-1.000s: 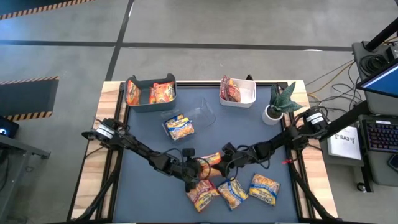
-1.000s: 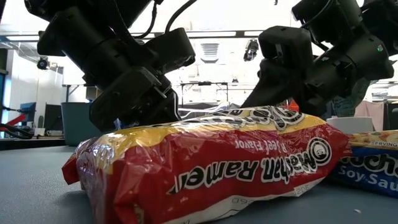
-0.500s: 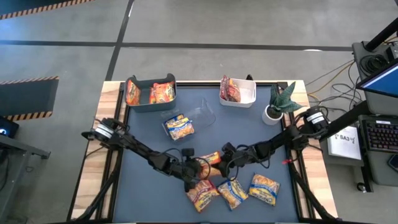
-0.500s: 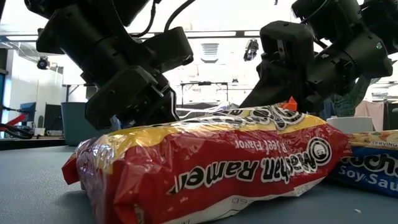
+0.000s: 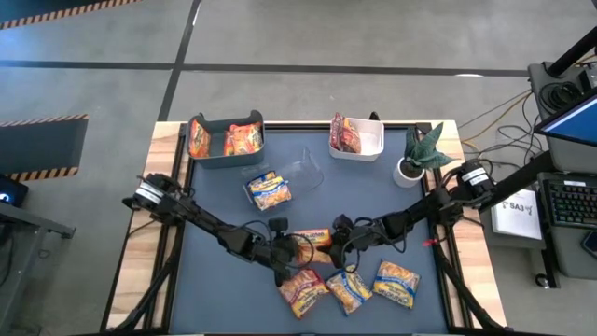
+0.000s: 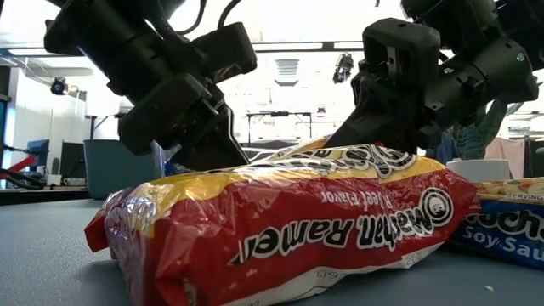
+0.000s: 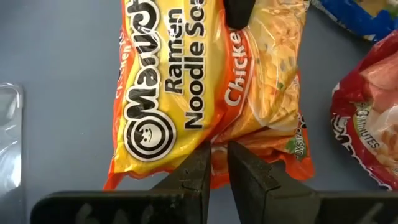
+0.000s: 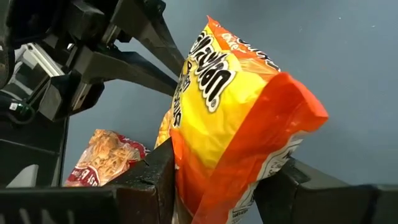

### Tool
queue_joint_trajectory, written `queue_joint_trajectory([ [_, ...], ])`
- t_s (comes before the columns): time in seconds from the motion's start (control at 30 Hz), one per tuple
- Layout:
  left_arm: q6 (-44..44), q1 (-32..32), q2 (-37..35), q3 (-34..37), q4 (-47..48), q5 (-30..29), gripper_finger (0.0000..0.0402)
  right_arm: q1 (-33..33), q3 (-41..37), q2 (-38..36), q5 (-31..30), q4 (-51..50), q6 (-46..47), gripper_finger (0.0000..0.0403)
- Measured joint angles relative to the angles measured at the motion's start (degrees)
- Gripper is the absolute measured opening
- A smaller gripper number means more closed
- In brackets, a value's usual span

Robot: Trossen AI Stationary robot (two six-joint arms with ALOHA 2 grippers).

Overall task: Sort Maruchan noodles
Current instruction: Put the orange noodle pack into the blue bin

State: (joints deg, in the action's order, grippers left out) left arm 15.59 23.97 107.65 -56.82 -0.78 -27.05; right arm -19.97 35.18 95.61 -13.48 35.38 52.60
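An orange-yellow Maruchan packet (image 5: 312, 240) hangs between my two grippers over the table's middle. My left gripper (image 5: 285, 250) is shut on one end of it and my right gripper (image 5: 336, 245) is still closing on the other. The left wrist view shows its printed face (image 7: 186, 93). In the right wrist view it stands tilted (image 8: 230, 118) between my own fingers. A red packet (image 5: 303, 291), a blue one (image 5: 348, 287) and a yellow-blue one (image 5: 395, 283) lie flat near the front edge. My left gripper pinches the packet's crimped end seam (image 7: 217, 146) between its two fingertips, slanting down from the table's left. The packet stretches away from the fingers toward my right gripper. My right gripper has the packet's opposite end (image 8: 205, 186) between its two fingers, one finger (image 8: 155, 177) on each broad face, coming from the table's right. One fingertip (image 7: 239, 12) lies on the printed face. The packet stands on edge in the hold.
A dark grey bin (image 5: 227, 140) with orange packets stands at the far left and a white bin (image 5: 356, 137) with red packets at the far middle. A clear bin (image 5: 297, 173) holds a blue-yellow packet (image 5: 269, 189). A potted plant (image 5: 420, 154) stands far right.
My left gripper has risen a little, still shut on the orange-yellow packet, and that end of the packet has come up with it. My right gripper has stayed in place and rolled slightly about its own axis.
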Motion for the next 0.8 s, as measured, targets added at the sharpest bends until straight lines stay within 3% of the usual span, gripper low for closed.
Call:
queue_joint_trajectory([
  [0.17,0.4,0.0,-1.6,0.0,2.9,-0.7,0.0037,0.0,0.0,0.0,-1.2,0.8,-3.0,0.0153],
  [0.5,-2.3,0.0,-11.5,-0.1,12.8,-3.6,0.0037,0.0,0.0,-4.6,-3.9,1.4,-11.7,0.0152],
  [0.8,-9.5,0.6,-24.0,-0.1,12.7,-3.7,0.0037,0.0,0.0,-9.6,-7.4,1.5,-19.4,0.0139],
])
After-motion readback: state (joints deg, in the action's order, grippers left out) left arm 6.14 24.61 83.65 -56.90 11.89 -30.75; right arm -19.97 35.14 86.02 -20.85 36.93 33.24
